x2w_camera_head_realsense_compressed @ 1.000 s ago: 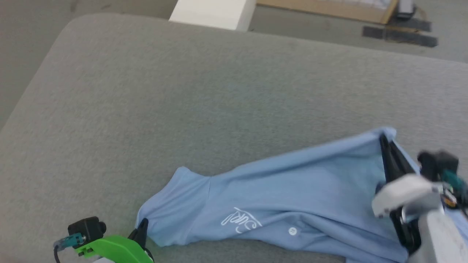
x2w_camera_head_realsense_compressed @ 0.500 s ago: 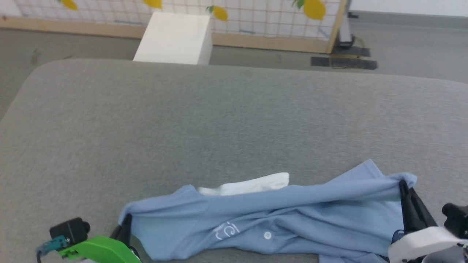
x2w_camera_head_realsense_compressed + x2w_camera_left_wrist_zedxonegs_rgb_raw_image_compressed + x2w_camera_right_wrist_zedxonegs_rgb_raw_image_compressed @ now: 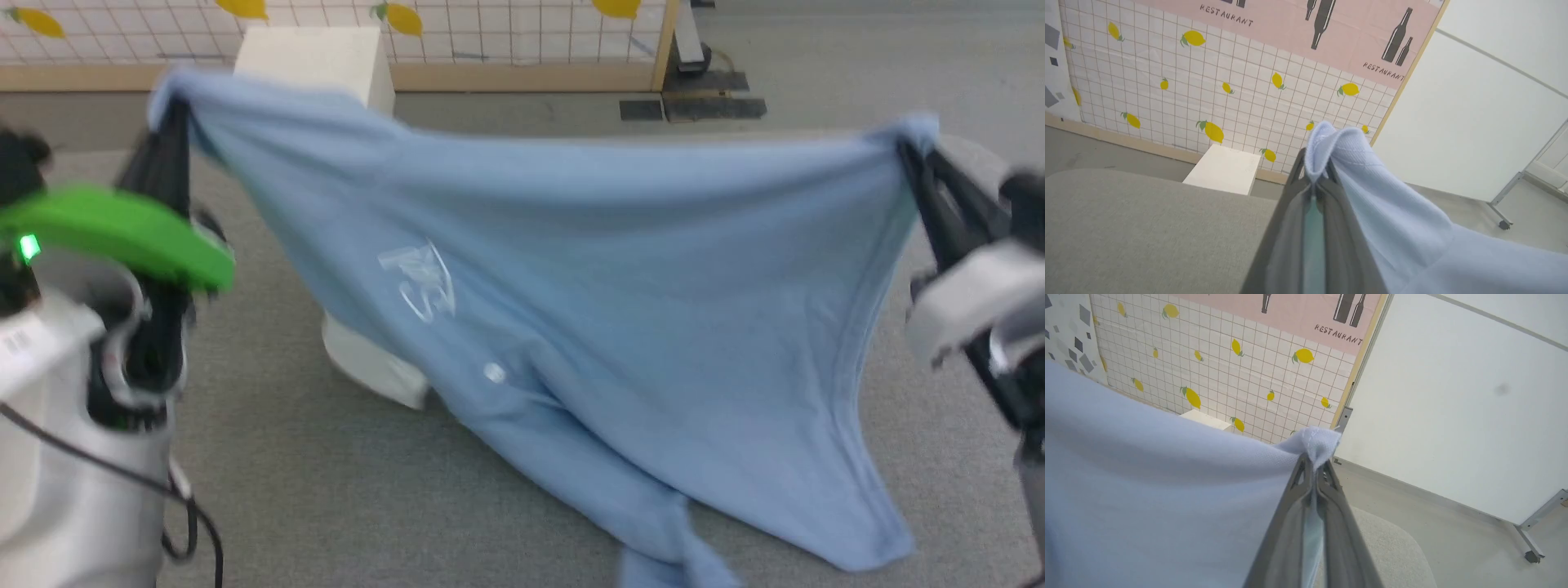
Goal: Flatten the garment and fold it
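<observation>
A: Below, a grey padded surface (image 3: 343, 498); at the back, a tiled panel (image 3: 1167, 81) with yellow lemons, a pink poster (image 3: 1339, 28) with bottles above that, a plain white wall (image 3: 1453, 396) alongside. On the floor between panel and surface, a white box (image 3: 1222, 169).

B: And the jaws?

A: Pressed together on both sides, each pair pinching cloth. At the left gripper (image 3: 169, 110), a bunched corner of the shirt (image 3: 620, 278) poking up past the tips. Same at the right gripper (image 3: 908, 151): a small tuft of cloth above the closed tips.

B: Checked up close?

A: Yes. From the left wrist, fingers (image 3: 1286, 237) shut tight, knit folded over the tips and falling away to that view's right. From the right wrist, fingers (image 3: 1282, 539) likewise shut, cloth spreading off to that view's left.

B: Outward from there?

A: Stretched wide between the two grippers, top edge nearly taut, raised well above the surface. Hanging in a slanted sheet, lowest part down by the grey surface; touching or not, hard to tell. A white script logo (image 3: 420, 282) nearer the left gripper, one small white button (image 3: 493, 373) just below. Blurred throughout the head view.

B: Anything else?

A: On the left wrist, a green cover (image 3: 122, 233), small green light at its edge. Under the cloth's left edge, something white (image 3: 367, 367); cannot tell what.
</observation>
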Robot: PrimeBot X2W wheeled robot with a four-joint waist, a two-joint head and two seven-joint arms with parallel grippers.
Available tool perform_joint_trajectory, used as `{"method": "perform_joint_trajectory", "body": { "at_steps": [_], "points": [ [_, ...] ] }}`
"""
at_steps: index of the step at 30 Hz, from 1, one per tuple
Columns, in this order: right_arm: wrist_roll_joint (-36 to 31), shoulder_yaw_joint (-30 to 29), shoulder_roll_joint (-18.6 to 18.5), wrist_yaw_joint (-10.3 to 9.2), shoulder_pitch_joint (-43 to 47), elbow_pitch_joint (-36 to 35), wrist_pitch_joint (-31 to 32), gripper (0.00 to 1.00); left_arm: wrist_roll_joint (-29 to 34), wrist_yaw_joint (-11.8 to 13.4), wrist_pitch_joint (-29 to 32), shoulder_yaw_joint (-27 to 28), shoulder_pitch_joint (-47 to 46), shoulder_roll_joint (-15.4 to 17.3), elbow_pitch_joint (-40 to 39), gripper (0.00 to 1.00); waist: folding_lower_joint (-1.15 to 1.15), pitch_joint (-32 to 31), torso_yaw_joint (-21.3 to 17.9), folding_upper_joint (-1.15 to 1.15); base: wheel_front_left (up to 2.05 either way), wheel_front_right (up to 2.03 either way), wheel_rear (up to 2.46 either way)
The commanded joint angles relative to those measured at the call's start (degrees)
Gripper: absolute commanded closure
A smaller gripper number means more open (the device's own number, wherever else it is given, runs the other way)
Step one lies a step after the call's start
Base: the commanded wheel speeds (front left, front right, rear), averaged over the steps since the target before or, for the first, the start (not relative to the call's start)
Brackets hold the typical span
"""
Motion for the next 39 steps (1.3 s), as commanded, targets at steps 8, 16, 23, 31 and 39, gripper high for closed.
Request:
{"method": "perform_joint_trajectory", "body": {
  "at_steps": [8,16,23,31,39],
  "points": [
    [2.64,8.52,-4.47,-0.09,-24.40,7.44,6.66,1.00,3.05,1.59,2.52,-1.33,-23.76,1.17,3.72,1.00,0.00,12.60,-3.35,0.00,0.00,0.00,0.00],
    [0.34,13.10,-4.62,-0.09,-45.54,15.64,6.79,1.00,5.09,4.05,-1.92,1.08,-46.44,0.28,9.28,1.00,0.00,23.17,-4.74,0.00,0.00,0.00,0.00],
    [-6.35,9.25,-1.30,-0.09,-59.12,21.20,3.26,1.00,7.02,3.77,-11.45,3.39,-63.61,0.14,13.61,1.00,0.00,29.07,-5.64,0.00,0.00,0.00,0.00],
    [-13.31,4.60,2.78,-0.09,-65.40,25.72,-3.74,1.00,5.96,-0.92,-19.74,4.51,-71.17,0.37,18.41,1.00,0.00,30.62,-4.86,0.00,0.00,0.00,0.00],
    [-10.03,9.17,3.29,-0.09,-55.60,33.23,-8.88,1.00,6.27,-4.15,-18.68,2.39,-55.71,2.45,27.08,1.00,0.00,26.92,-2.43,0.00,0.00,0.00,0.00]
  ]
}}
